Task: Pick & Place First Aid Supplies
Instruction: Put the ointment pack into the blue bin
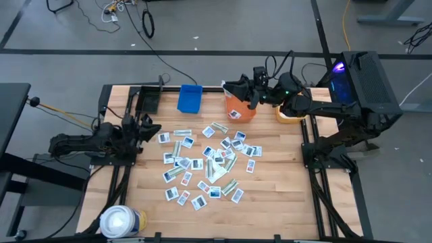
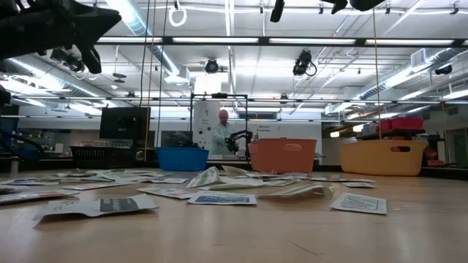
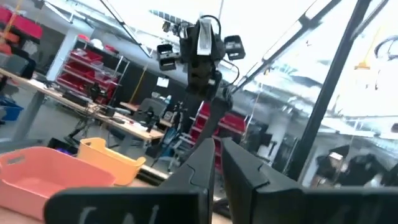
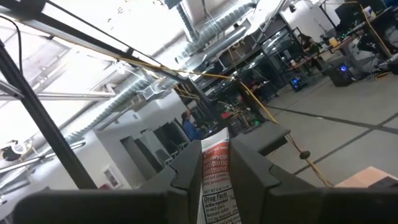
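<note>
This is a robotics lab or industrial workshop: exposed ceiling ducts (image 2: 139, 22) and strip lights run over an open hall, red shelving racks (image 3: 93, 68) hold parts, workbenches (image 3: 56, 93) carry equipment, cables (image 1: 128, 17) trail over the grey floor, and a person (image 2: 219, 133) stands among the machines.

Right end effector pinching a packet, seen from the wrist

The right end effector (image 4: 217, 163) has its two dark fingers (image 4: 186, 165) closed on a white packet (image 4: 217, 180) with red print and a "Drug Facts" panel, held upright between them; beyond are ceiling ducts, shelving and a distant person.
</note>
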